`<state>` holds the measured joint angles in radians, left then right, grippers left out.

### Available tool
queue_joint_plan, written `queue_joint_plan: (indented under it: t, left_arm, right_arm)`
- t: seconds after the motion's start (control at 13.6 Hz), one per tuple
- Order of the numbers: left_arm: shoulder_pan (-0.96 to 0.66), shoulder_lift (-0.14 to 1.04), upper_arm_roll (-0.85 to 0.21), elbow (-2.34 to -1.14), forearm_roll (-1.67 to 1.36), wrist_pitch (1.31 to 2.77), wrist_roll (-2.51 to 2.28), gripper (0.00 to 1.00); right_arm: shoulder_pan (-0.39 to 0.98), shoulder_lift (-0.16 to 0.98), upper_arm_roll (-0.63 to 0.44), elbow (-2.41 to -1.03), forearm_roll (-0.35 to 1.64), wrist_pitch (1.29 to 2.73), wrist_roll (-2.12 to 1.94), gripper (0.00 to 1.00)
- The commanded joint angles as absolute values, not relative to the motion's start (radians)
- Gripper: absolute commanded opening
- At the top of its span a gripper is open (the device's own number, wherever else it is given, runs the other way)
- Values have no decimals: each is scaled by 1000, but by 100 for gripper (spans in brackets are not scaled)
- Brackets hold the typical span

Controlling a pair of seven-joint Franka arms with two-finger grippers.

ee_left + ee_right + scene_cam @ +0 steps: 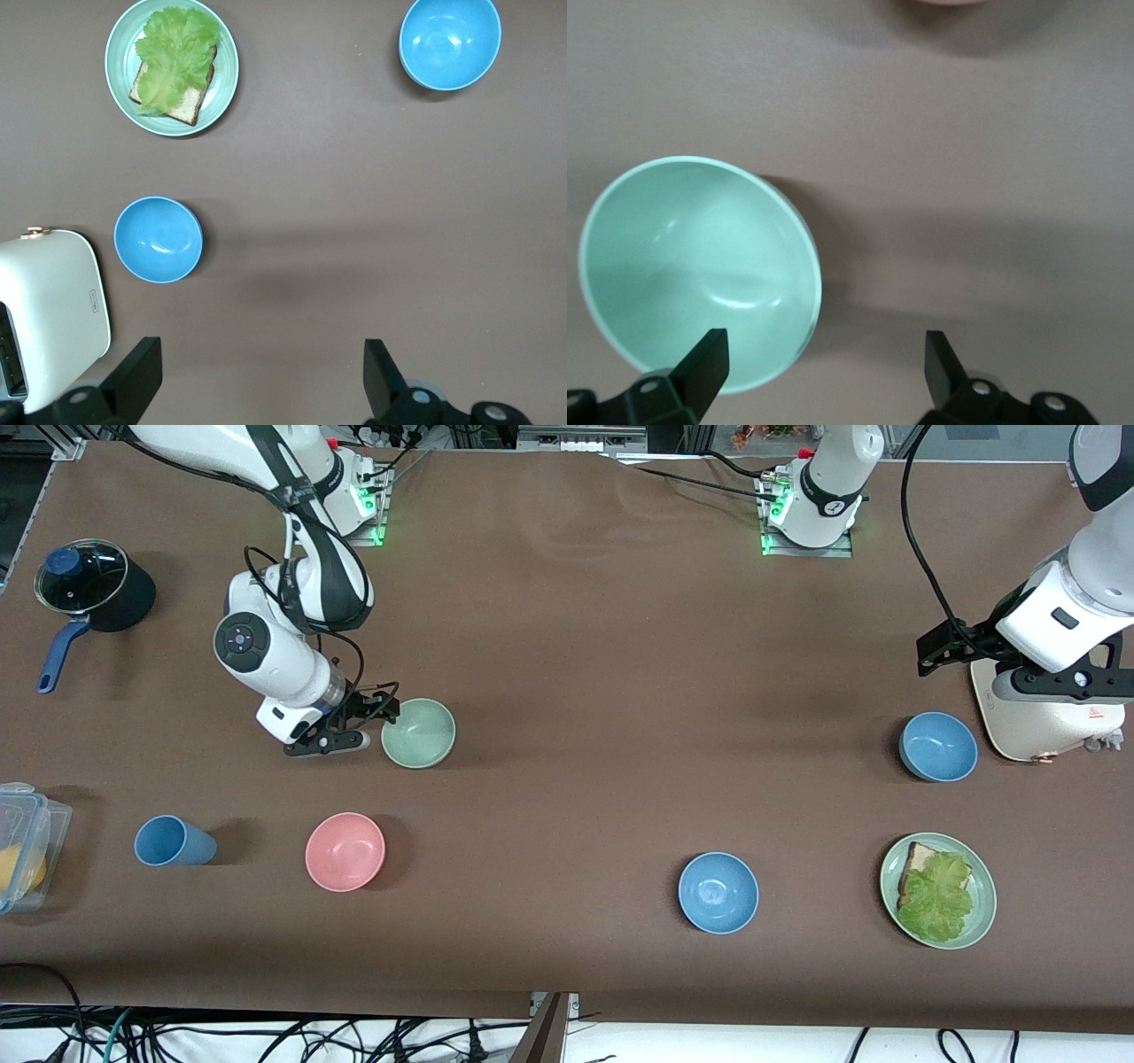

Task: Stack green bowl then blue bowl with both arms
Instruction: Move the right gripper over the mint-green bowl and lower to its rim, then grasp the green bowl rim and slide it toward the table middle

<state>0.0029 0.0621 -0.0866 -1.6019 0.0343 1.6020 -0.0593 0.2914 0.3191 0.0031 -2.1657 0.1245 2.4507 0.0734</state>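
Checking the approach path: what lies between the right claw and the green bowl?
Nothing; the front view shows the open right claw right beside the green bowl, with only bare table there.

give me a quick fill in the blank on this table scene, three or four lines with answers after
1. The right hand is open beside the rim of the ____ bowl.
2. The green plate holds bread topped with ____.
3. The number of blue bowls on the table is ____.
4. The left hand, open, hangs over the table beside the white ____.

Missing words: green; lettuce; two; toaster
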Motion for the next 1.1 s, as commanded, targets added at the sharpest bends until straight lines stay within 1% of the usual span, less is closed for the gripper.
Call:
queue_joint_plan:
  t: [0.0,0.07,0.22,0.37,0.51,0.59,0.73,0.81,0.95,1.03]
  left_arm:
    - [-2,71,-84,-1574,23,1578,-66,100]
    - [-2,71,-84,-1574,23,1578,-69,100]
    - [-2,71,-83,-1574,23,1578,-66,100]
    - [3,71,-83,-1574,23,1578,-61,100]
    - [0,71,-83,-1574,23,1578,-66,100]
    - [-2,71,-84,-1574,23,1578,-67,100]
    - [-2,71,-84,-1574,23,1578,-69,100]
    - [-2,71,-84,-1574,23,1578,-66,100]
    - [0,71,-84,-1574,23,1578,-63,100]
    - [0,71,-83,-1574,23,1578,-63,100]
  right_arm:
    - [299,357,23,-2189,141,2523,109,90]
    - [299,368,25,-2189,141,2529,117,86]
    - [299,370,35,-2187,141,2530,129,69]
    - [299,373,38,-2187,141,2530,130,42]
    - [299,373,38,-2186,143,2526,138,5]
    - [299,373,40,-2180,143,2522,150,0]
    - [299,368,60,-2155,141,2507,170,0]
    - [299,361,86,-2119,141,2472,185,0]
    - [304,368,129,-1996,141,2355,276,0]
    - [316,379,143,-1941,140,2320,328,0]
